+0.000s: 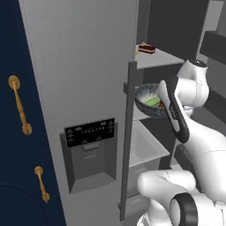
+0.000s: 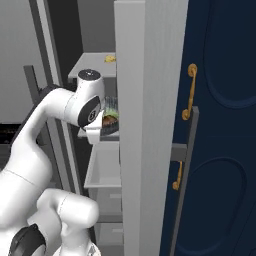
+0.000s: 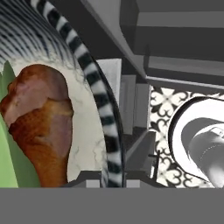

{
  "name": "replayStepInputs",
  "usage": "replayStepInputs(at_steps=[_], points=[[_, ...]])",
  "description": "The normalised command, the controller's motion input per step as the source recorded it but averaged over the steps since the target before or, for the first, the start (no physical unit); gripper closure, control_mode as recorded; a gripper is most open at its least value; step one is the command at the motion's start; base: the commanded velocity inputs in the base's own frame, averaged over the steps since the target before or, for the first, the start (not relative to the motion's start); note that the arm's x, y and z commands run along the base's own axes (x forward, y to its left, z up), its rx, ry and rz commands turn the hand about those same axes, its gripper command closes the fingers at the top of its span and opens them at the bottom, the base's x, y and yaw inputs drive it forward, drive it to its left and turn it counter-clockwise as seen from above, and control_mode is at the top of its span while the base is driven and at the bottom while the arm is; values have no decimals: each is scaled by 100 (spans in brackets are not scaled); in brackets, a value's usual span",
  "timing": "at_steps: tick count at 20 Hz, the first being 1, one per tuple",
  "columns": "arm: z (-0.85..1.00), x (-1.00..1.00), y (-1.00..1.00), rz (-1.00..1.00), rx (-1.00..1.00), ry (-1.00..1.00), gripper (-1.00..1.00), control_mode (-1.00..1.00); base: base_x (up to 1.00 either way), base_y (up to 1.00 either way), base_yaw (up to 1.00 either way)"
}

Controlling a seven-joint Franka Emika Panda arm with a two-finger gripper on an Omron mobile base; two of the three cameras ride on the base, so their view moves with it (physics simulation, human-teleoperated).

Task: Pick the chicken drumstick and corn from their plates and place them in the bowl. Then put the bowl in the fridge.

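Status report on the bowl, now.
Jaws shut on rim of dark grey speckled bowl, held inside open grey steel fridge. Reddish-brown chicken drumstick and green-husked corn inside bowl. Shelf ahead, nothing blocking.

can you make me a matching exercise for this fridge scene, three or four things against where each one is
Things:
1. drumstick
2. bowl
3. cake slice
4. brass handles

Places:
a. on the top fridge shelf
b. on the navy cabinet beside the fridge
c. inside the bowl
d. held up at the middle shelf of the open fridge

Pairs: 1-c, 2-d, 3-a, 4-b
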Motion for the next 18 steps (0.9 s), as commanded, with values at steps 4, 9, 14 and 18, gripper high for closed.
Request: replayStepInputs(at_steps=[4, 9, 14, 18], points=[[-22, 80, -5, 0, 0, -4, 100, -100, 0, 0, 0], [-34, 80, -11, 3, 4, -1, 100, -100, 0, 0, 0], [-34, 81, -5, 2, 0, 1, 100, -100, 0, 0, 0], [-30, 60, 0, 0, 0, 1, 100, -100, 0, 0, 0]])
